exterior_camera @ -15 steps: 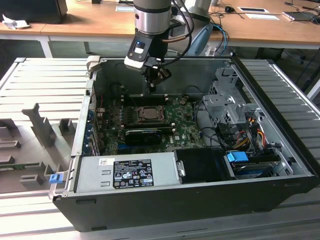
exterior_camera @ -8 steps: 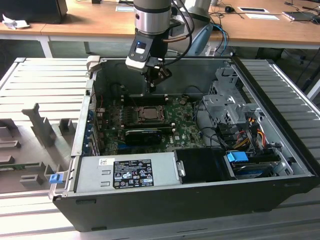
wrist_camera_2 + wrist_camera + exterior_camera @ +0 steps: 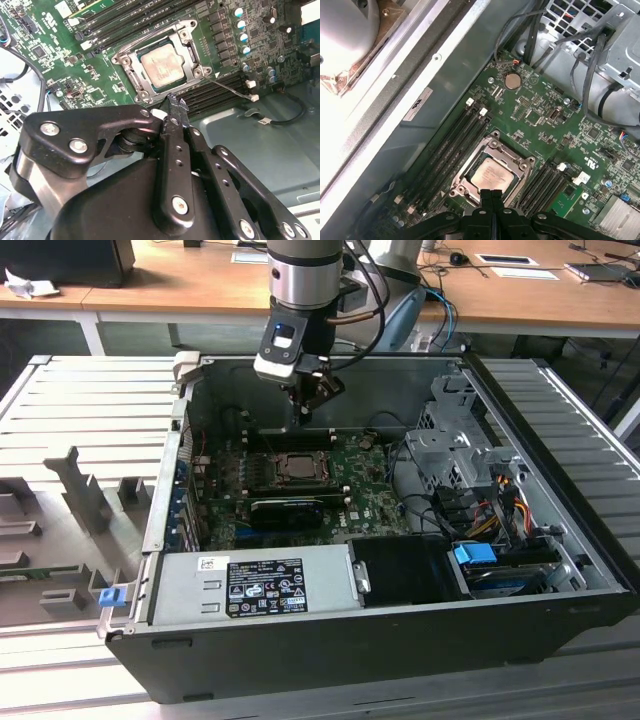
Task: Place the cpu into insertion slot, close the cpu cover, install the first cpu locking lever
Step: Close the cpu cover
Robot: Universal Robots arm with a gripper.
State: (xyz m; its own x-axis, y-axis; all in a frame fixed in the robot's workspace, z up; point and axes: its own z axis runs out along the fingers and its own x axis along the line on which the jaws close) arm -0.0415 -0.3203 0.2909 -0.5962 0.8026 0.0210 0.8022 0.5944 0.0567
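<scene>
The gripper (image 3: 176, 104), jaws clenched together on nothing, hangs over the green motherboard (image 3: 540, 125) inside an open computer case (image 3: 400, 640), its tips near one edge of the insertion slot (image 3: 322, 472). The cpu (image 3: 162, 67) lies flat in that slot, pale face up, with the silver cpu cover (image 3: 134, 75) lowered around it (a thin wire lever (image 3: 230, 90) juts out from the socket's corner across the black memory slots (image 3: 215, 97)).
</scene>
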